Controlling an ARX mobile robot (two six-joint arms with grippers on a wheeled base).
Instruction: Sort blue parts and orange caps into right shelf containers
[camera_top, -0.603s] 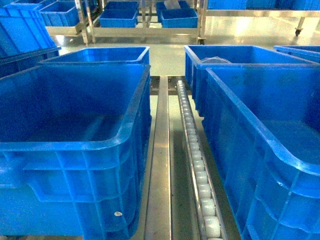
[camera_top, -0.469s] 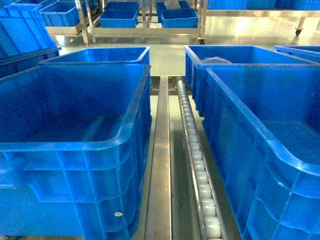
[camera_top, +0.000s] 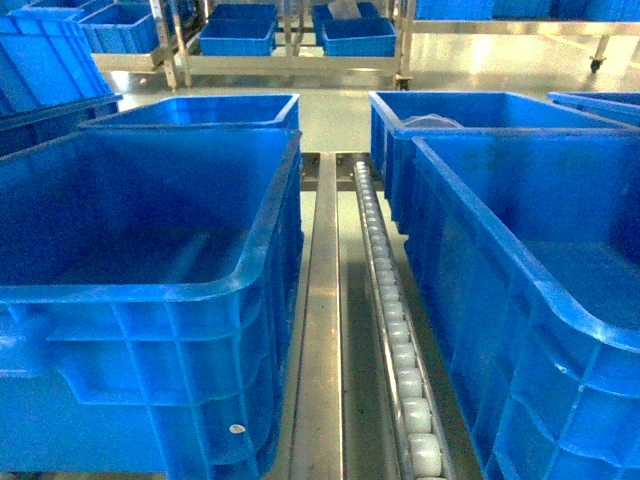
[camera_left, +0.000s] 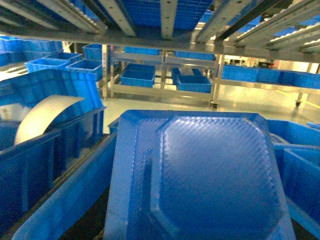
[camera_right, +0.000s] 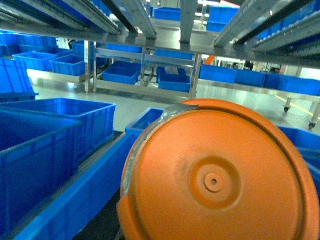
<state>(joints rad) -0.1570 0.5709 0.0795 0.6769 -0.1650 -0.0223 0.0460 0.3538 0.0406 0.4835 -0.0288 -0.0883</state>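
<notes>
Head view: four big blue bins fill the shelf, two per side. The right shelf containers are the near one and the one behind it; the rear one has sth pale at its front wall, too blurred to name. The left bins stand opposite. Between the two rows run a flat metal rail and, just beside it on the right, a roller track w/ white rollers. No arm or pincer shows in this view.

Left wrist view: a blue part, flat, w/ a textured octagon panel, fills the lower frame very close to the lens, above the blue bins. No fingers visible, so I cannot tell if the left pincer grips it or how wide it stands.

Right wrist view: an orange cap, round, w/ a small centre hub, fills the lower right, also close to the lens. Right pincer: same, fingers not visible, cannot tell.
</notes>
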